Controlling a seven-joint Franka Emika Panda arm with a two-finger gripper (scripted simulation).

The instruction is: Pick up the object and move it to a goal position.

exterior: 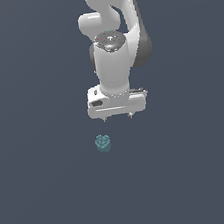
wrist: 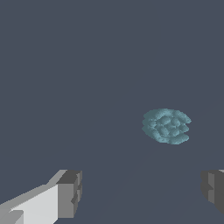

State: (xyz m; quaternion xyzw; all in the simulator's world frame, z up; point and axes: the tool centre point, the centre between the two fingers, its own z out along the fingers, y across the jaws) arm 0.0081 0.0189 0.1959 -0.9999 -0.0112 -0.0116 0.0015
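**Spotter:** Nearest your exterior camera sits the object (exterior: 104, 143), a small teal knobbly lump on the plain dark floor (exterior: 45, 194); it lies just below the gripper (exterior: 117, 117) in that view and a little toward the exterior view's left of it, apart from both fingertips.

**Operator:** And how do my jaws stand?

**Spotter:** You see two short tips poking down from the white hand, set well apart; nothing sits between them; the white arm (exterior: 109, 38) rises behind the hand and out of the picture.

**Operator:** What does the wrist view give me?

**Spotter:** Closest to your wrist lens are the fingers (wrist: 70, 192), one grey pad at each side of the picture with a wide gap between; your gripper (wrist: 142, 192) is spread wide and holds nothing; the object (wrist: 166, 126) lies ahead of the pads, closer to one finger than the other, touching neither.
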